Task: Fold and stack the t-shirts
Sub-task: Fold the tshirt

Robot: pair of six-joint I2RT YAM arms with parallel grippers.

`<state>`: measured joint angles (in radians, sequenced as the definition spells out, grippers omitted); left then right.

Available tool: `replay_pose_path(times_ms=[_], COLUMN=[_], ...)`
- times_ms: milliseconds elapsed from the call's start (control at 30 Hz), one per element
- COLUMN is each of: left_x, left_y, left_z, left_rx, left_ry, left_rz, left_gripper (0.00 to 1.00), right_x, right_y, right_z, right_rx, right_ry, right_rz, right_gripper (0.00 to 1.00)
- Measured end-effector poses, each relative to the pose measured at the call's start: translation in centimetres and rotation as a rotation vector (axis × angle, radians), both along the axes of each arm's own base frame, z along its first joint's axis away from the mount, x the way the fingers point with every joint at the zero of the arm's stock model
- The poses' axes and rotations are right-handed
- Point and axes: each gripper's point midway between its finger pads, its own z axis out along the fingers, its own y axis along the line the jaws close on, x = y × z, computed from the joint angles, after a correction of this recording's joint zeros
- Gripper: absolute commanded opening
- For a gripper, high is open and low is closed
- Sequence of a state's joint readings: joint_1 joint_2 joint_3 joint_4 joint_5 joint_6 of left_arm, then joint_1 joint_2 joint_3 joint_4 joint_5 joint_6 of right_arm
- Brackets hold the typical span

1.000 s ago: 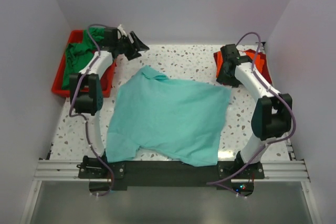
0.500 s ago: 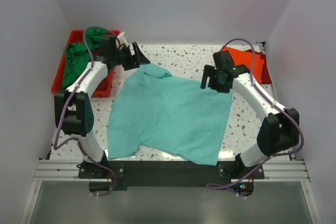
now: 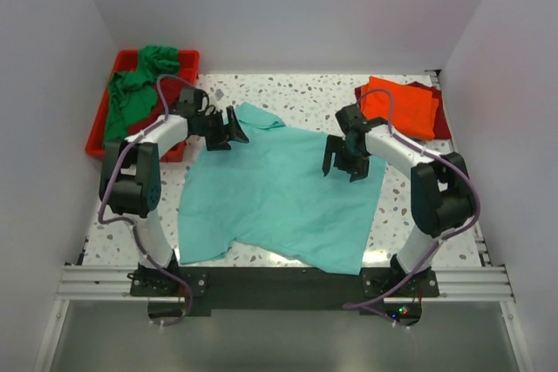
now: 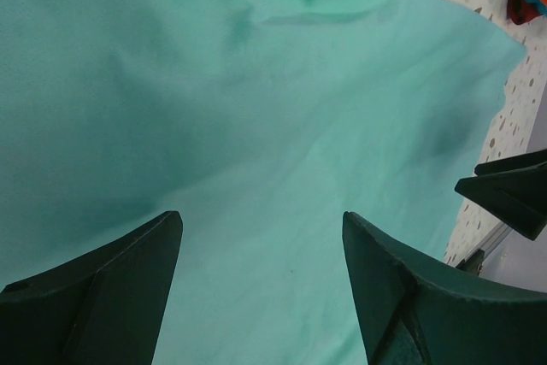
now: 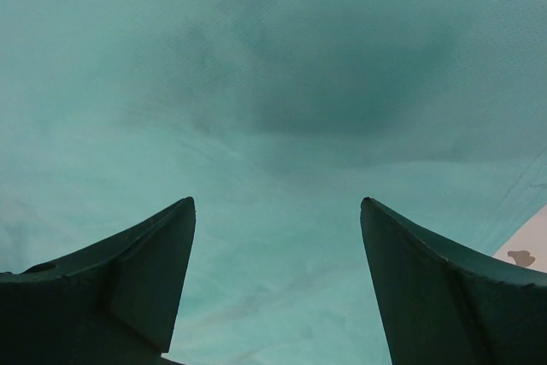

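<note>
The teal t-shirt [image 3: 279,202] lies spread mid-table, with the left gripper [image 3: 234,128] and right gripper [image 3: 340,167] poised over its far edge, jaws open and empty, likely to pinch it for folding.

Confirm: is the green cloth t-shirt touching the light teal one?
Apart. Top view: green t-shirt sits inside the red plastic tray; light teal t-shirt lies outside it.

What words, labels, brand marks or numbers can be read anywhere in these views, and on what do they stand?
None can be read.
The teal t-shirt is plain in all three views, with no print or tag showing.
The orange t-shirt, the green t-shirt and the red tray show no lettering.
Any marking on the arms is too small to make out.
</note>
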<state>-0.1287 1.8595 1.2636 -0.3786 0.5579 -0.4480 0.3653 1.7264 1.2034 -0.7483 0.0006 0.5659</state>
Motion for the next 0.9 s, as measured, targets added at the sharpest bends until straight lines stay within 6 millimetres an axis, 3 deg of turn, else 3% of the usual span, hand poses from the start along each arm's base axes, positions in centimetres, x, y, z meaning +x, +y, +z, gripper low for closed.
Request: replay_pose_path(times_ms=[267,533,900], left_x=[-0.5,1.5,6.9], left_y=[0.1,-0.1,-1.4], left_z=[-4.3,-4.2,-3.9], left_rx=[0.017,0.017,0.002], left_ry=[0.101,0.078,0.001], left_rz=[-0.005,-0.016,-0.031], left_gripper=[0.81,0.81,0.81], right_x=[-0.1,0.4,5.8], right_y=[-0.3,-1.7,-3.0], right_z=[-1.7,-3.8,-3.3], right_rx=[-0.026,-0.049,-0.055], right_ry=[0.043,0.109,0.064], right_rz=[-0.008,-0.052,-0.092], right_gripper=[0.82,0.82,0.82])
